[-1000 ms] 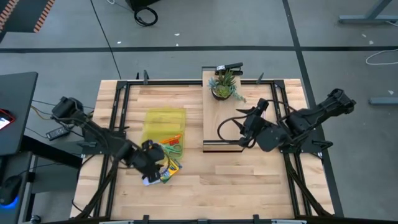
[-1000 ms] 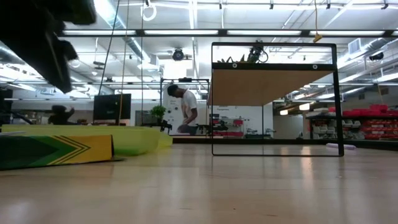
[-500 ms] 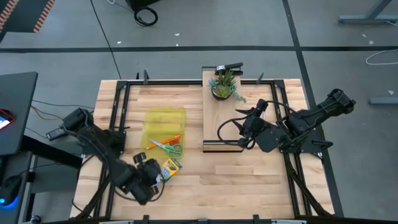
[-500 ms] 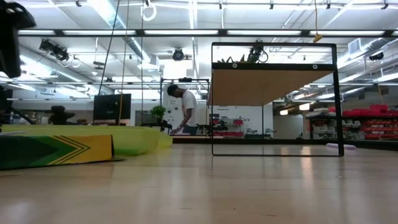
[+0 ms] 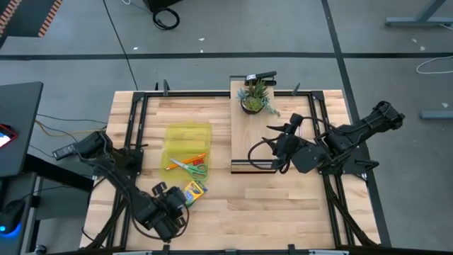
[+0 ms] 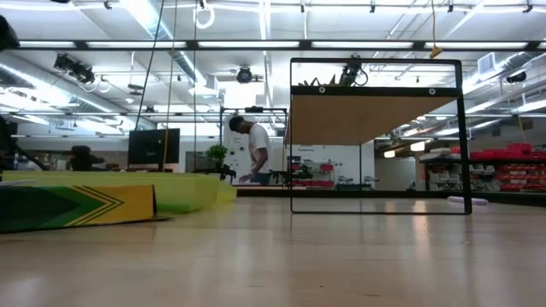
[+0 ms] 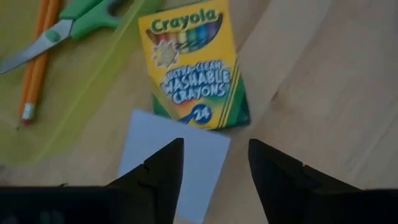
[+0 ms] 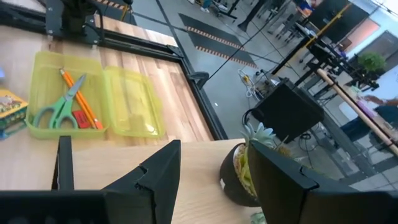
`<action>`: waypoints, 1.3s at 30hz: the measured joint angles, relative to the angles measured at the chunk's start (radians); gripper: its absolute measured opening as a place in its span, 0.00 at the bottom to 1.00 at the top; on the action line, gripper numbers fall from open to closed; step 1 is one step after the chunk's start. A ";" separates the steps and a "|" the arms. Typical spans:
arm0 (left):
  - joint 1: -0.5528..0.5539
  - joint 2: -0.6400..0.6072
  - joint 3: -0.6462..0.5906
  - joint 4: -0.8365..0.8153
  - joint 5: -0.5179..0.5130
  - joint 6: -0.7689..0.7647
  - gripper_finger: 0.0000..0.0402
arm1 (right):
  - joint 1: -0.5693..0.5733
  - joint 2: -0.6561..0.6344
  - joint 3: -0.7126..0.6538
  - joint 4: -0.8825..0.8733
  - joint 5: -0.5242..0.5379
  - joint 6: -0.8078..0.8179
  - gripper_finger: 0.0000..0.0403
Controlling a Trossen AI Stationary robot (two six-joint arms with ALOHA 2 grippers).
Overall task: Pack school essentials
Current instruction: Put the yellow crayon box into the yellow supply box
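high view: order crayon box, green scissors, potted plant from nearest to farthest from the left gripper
1. crayon box, just beside the left gripper, on the bare table.
2. green scissors, farther back, inside the yellow case.
3. potted plant, far side, on the raised board.

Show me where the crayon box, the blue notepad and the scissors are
crayon box (image 7: pixel 196 65): left wrist view, middle of its printed front.
blue notepad (image 7: pixel 199 155): left wrist view, its bare upper area between the pincer fingers.
scissors (image 7: pixel 84 15): left wrist view, green handle.
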 joint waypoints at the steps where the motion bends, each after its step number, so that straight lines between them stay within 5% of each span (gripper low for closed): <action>1: 0.003 0.000 0.000 0.007 0.000 0.001 0.49 | 0.000 0.000 0.000 -0.001 -0.002 -0.014 0.48; 7: 0.031 0.000 0.000 0.009 0.000 0.095 0.66 | -0.013 -0.011 -0.021 0.024 -0.068 -0.089 0.48; 12: 0.071 0.000 0.000 -0.046 -0.037 0.282 0.70 | -0.121 -0.087 -0.103 0.222 -0.306 -0.215 0.45; 16: 0.113 -0.011 -0.001 -0.081 -0.056 0.438 0.65 | -0.253 -0.166 -0.167 0.399 -0.520 -0.323 0.42; 23: 0.143 -0.034 -0.001 -0.089 -0.042 0.763 0.55 | -0.425 -0.230 -0.182 0.543 -0.596 -0.410 0.40; 28: 0.169 -0.034 -0.001 -0.229 -0.165 0.953 0.47 | -0.576 -0.217 -0.166 0.616 -0.761 -0.528 0.40; 33: 0.232 -0.078 -0.001 -0.320 -0.203 0.973 0.39 | -0.741 -0.194 -0.161 0.705 -0.956 -0.528 0.40; 39: 0.281 -0.218 -0.001 -0.231 -0.152 0.886 0.32 | -0.901 -0.174 -0.160 0.853 -0.986 -0.356 0.40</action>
